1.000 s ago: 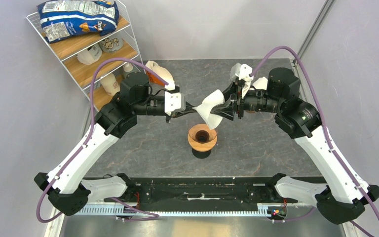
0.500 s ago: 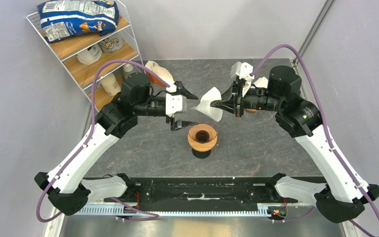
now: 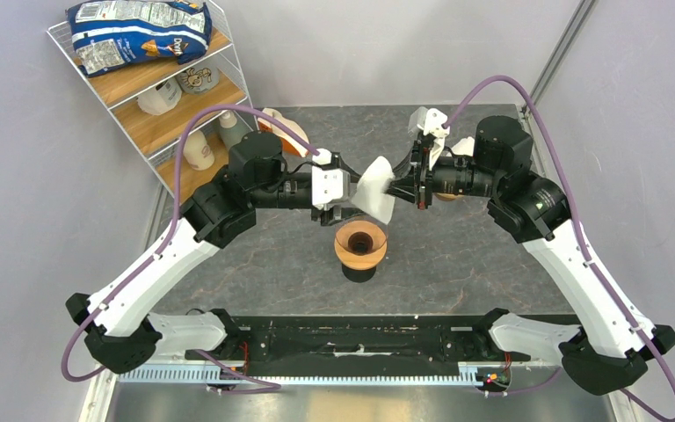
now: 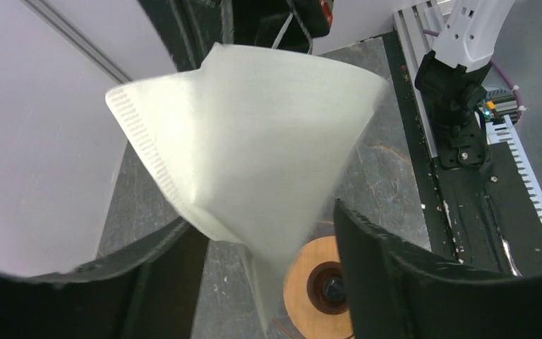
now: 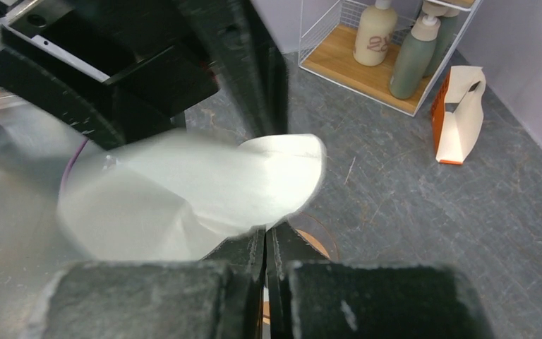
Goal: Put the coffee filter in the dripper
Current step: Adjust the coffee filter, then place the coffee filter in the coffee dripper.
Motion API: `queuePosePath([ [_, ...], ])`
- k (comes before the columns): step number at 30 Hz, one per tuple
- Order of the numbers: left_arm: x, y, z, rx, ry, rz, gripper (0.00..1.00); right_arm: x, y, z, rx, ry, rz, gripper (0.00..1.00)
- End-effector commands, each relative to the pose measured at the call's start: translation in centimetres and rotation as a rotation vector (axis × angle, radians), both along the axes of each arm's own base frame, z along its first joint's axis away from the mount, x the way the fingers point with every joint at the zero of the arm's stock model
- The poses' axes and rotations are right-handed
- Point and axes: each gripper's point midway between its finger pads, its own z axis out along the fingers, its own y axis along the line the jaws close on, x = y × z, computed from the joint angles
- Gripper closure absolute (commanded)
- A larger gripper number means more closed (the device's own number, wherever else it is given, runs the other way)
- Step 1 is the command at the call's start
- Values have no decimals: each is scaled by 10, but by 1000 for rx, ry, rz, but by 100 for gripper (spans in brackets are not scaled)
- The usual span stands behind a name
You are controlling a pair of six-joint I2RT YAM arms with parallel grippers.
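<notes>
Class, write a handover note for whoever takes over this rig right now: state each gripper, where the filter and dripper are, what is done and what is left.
Right gripper: shut on one edge of the filter, holding it in the air.
Left gripper: open, its fingers on either side of the filter, not gripping it.
Dripper: upright on the table, roughly under the filter, with no filter in it.
Done: the filter is lifted and looks partly opened into a cone.
Left: lower it point-down into the dripper, then release.
</notes>
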Motion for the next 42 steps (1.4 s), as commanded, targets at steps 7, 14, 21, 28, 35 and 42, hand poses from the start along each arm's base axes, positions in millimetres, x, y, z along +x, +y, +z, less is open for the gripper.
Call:
queuePosePath([
  [7, 3, -4, 12, -42, -33, 22, 97, -5, -2, 9, 30, 29, -12, 100],
  [14, 0, 17, -2, -10, 19, 87, 11, 1, -8, 12, 20, -41, -54, 100],
  [21, -31, 38, -16, 23, 180, -2, 8, -26, -11, 5, -6, -265, 116, 100],
  [28, -46, 22, -14, 90, 334, -143, 7, -48, -5, -7, -65, -435, 292, 100],
  [35, -59, 8, -8, 84, 409, -222, 14, -43, 5, -8, -103, -477, 277, 100],
  [42, -62, 10, -17, 103, 437, -221, 25, -28, 4, -3, -126, -442, 189, 100],
])
